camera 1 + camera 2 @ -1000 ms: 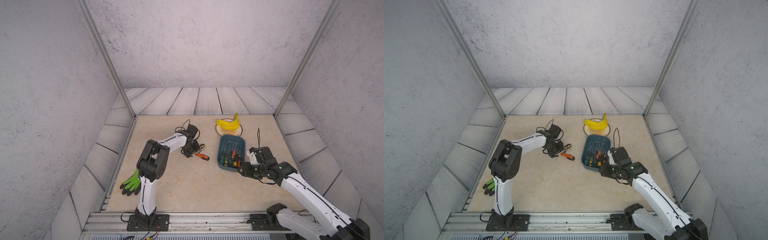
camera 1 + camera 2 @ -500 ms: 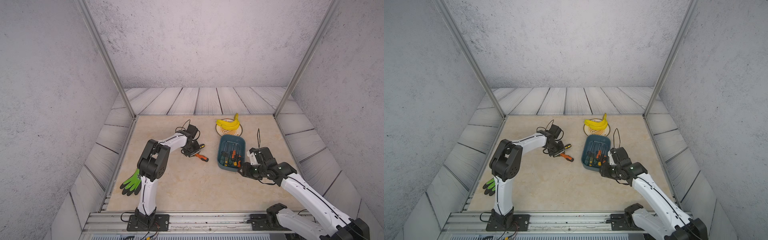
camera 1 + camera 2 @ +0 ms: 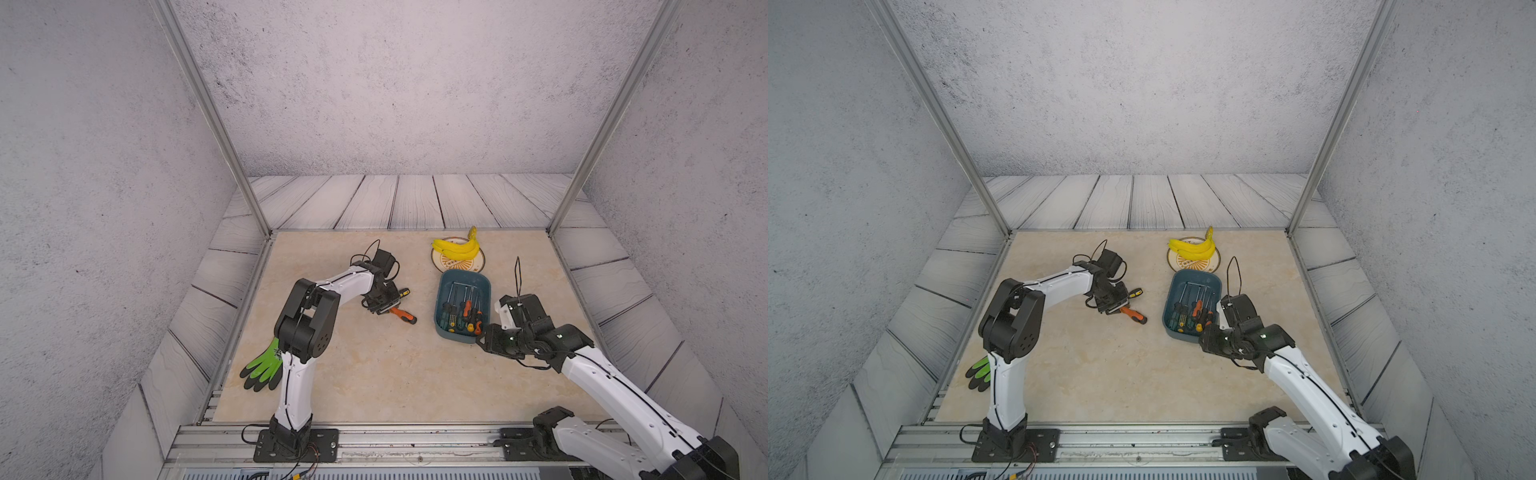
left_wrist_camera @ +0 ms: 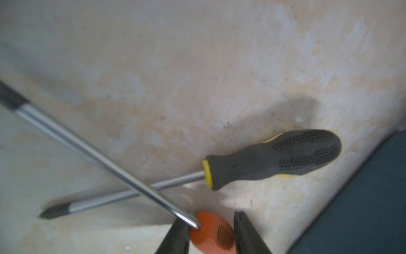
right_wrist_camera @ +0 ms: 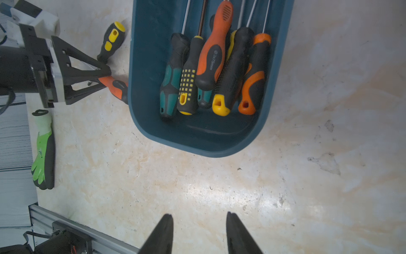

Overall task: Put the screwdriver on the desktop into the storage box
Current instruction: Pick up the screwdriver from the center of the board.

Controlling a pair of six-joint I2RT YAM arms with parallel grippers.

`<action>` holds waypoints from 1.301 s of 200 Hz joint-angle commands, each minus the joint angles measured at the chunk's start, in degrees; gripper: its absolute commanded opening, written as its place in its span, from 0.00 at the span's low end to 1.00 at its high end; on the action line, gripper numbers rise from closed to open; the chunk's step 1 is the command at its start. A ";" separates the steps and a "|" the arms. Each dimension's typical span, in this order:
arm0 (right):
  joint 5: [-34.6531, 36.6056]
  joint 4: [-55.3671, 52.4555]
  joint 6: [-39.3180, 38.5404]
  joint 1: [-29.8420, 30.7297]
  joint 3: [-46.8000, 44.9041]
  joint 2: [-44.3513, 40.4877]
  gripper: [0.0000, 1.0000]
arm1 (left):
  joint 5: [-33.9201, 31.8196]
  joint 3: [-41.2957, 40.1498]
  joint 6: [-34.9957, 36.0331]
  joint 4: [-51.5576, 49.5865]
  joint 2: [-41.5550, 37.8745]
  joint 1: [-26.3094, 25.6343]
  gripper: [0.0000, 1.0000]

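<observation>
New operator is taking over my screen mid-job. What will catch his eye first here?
First, the left hand closing on the orange-handled screwdriver, whose shaft crosses over a black-and-yellow screwdriver on the desktop. Next, the storage box beside them, holding a bundle of bright-handled screwdrivers, with the open right hand just short of it. Then the bananas behind the box and the green glove at the desktop's left edge.
</observation>
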 commanded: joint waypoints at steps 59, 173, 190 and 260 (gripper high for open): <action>1.41 0.66 0.45 0.25 0.08 0.72 0.44 | -0.96 -2.35 0.39 -3.85 -0.11 0.27 0.21; -1.15 0.96 -1.17 0.44 1.29 0.84 0.44 | -0.98 -7.22 0.54 -2.90 -11.29 0.96 0.00; -2.29 1.49 -1.89 0.80 1.49 0.34 0.45 | -1.28 -7.55 1.05 -3.15 -13.52 0.98 0.00; -6.96 6.25 -4.39 2.50 4.31 -1.46 0.52 | -1.69 -10.12 2.50 -3.68 -23.05 0.94 0.00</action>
